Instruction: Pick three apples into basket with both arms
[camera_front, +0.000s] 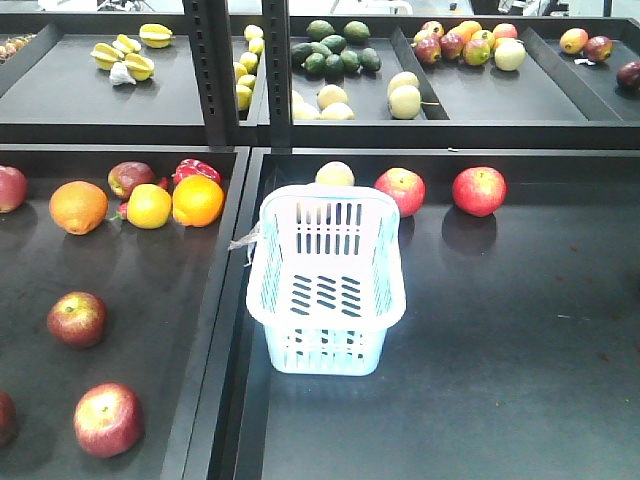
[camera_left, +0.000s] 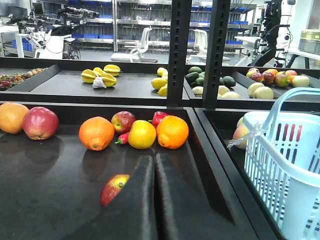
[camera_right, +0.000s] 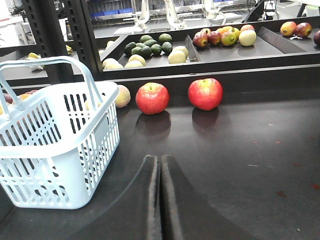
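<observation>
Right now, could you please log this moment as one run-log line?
basket: empty | apples: none picked | left end effector: shut, empty | right end effector: shut, empty

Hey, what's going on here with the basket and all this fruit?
Nothing is being handled yet. The basket stands empty in the right tray, with two red apples behind it. More apples and some oranges lie in the left tray. The left gripper and right gripper are both shut, holding nothing.
</observation>
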